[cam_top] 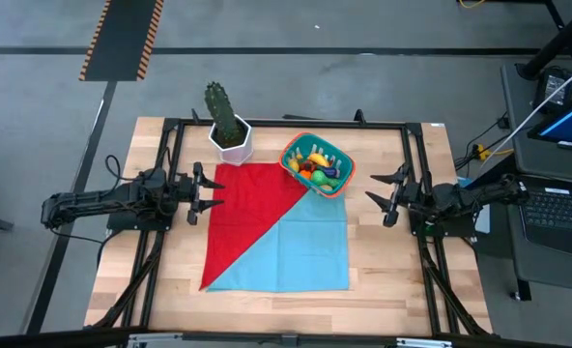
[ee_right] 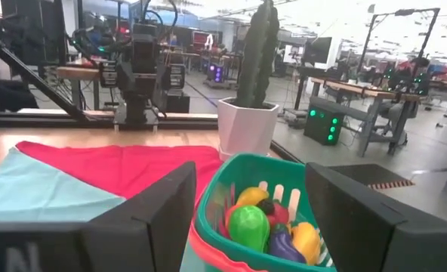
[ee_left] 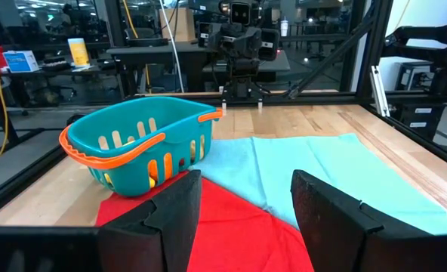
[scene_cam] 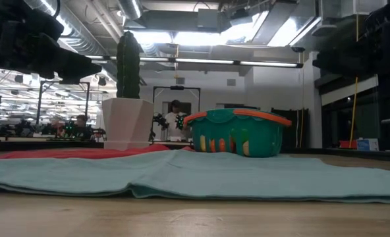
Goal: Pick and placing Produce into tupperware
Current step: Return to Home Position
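High view: the left end effector (cam_top: pixel 205 193) is released and empty, held above the left edge of the red-and-teal cloth (cam_top: pixel 286 242). The right end effector (cam_top: pixel 384 193) faces it from just past the cloth's right edge, likewise spread with nothing between its fingers. The tub (ee_left: pixel 125 147) sits on the cloth's far right corner, nearer the right arm, with the produce (ee_right: pixel 272 227) heaped inside. Single pieces are hard to tell apart, and the right wrist view cuts the tub off. Near it on the wooden surface (cam_top: pixel 392 261) stands the cactus (cam_top: pixel 226 111) in a white pot. In the low view both arms are only dark shapes.
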